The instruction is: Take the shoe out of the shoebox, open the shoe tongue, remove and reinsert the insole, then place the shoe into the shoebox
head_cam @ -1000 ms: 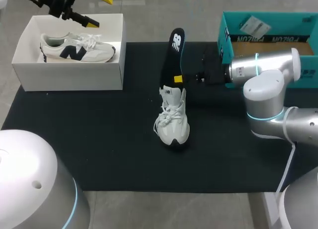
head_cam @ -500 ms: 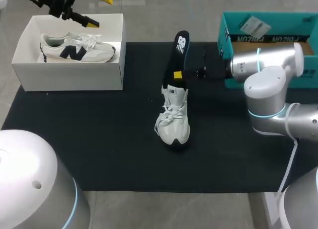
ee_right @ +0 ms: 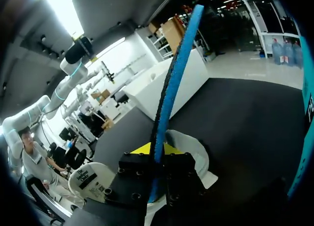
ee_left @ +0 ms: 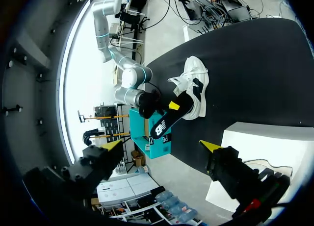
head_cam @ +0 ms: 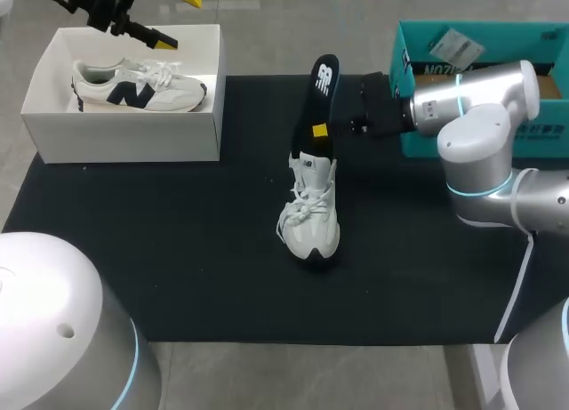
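Observation:
A white shoe (head_cam: 308, 221) stands on the black mat (head_cam: 178, 250) in the middle of the table, toe toward me. A black insole (head_cam: 322, 103) rises out of its opening, leaning toward the back. My right gripper (head_cam: 317, 132) reaches in from the right and is shut on the insole just above the shoe's collar. In the right wrist view the insole (ee_right: 172, 84) runs edge-on between the fingers, with the shoe (ee_right: 194, 152) below. My left gripper (head_cam: 175, 19) hangs open over the white shoebox (head_cam: 124, 130) at the back left. The left wrist view shows the shoe (ee_left: 195, 84) far ahead of that gripper (ee_left: 163, 145).
A second white shoe with a dark logo (head_cam: 133, 85) lies in the white shoebox. A teal box (head_cam: 427, 72) stands at the back right, behind my right arm. Bare mat lies to the left, in front and to the right of the shoe.
The insole's top has swung slightly to the right and the shoe has shifted a little with it. My right wrist has risen and moved back. The left arm has not moved.

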Available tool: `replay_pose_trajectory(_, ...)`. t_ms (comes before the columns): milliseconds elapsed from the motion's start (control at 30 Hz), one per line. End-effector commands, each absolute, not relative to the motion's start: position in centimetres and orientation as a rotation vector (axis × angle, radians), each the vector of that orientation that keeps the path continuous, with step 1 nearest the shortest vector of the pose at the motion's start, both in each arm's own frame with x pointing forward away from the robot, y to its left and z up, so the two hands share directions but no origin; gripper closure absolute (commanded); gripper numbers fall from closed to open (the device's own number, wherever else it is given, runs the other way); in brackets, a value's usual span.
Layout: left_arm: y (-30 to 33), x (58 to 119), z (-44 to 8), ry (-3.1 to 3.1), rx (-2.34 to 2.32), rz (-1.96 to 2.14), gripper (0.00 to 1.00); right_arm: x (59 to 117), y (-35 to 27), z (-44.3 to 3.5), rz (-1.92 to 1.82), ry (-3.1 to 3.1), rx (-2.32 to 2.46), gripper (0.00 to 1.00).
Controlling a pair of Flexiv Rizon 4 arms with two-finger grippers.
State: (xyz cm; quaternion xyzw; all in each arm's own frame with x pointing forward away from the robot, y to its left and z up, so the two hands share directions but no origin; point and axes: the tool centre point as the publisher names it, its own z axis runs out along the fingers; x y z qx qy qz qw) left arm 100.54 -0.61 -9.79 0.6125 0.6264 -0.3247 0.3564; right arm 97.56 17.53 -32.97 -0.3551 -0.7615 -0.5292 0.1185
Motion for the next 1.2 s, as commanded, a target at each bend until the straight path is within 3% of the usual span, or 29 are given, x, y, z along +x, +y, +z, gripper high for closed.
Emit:
replay_pose_trajectory(33,-0.6,100.6,-9.8,1.619,1.585,-0.838,0.0,96.7,17.7,-33.0,-1.509,-2.233,-1.048,1.0)
replay_pose_trajectory(467,-0.6,100.6,-9.8,1.619,1.585,-0.838,0.0,94.0,18.3,-34.6,-1.379,-2.19,-1.052,1.0)
replay_pose_trajectory(500,-0.6,100.6,-9.8,1.619,1.585,-0.838,0.0,94.1,18.2,-34.6,-1.381,-2.193,-1.054,0.8)
replay_pose_trajectory(533,-0.6,100.6,-9.8,1.619,1.585,-0.838,0.0,94.3,18.2,-34.3,-1.392,-2.2,-1.058,0.54)
replay_pose_trajectory(567,-0.6,100.6,-9.8,1.619,1.585,-0.838,0.0,94.6,18.1,-34.0,-1.401,-2.212,-1.056,0.13)
replay_pose_trajectory(633,-0.6,100.6,-9.8,1.619,1.585,-0.838,0.0,95.4,17.9,-33.3,-1.42,-2.236,-1.049,0.02)
replay_pose_trajectory(667,-0.6,100.6,-9.8,1.619,1.585,-0.838,0.0,95.8,17.8,-32.9,-1.419,-2.252,-1.043,0.01)
replay_pose_trajectory(800,-0.6,100.6,-9.8,1.619,1.585,-0.838,0.0,97.3,17.4,-32.2,-1.425,-2.286,-1.026,0.18)
replay_pose_trajectory(900,-0.6,100.6,-9.8,1.619,1.585,-0.838,0.0,98.0,17.4,-32.0,-1.428,-2.301,-1.015,0.72)
replay_pose_trajectory(933,-0.6,100.6,-9.8,1.619,1.585,-0.838,0.0,98.0,17.4,-32.0,-1.428,-2.303,-1.013,1.0)
replay_pose_trajectory(1200,-0.6,100.6,-9.8,1.619,1.585,-0.838,0.0,97.5,17.8,-33.1,-1.394,-2.267,-1.042,1.0)
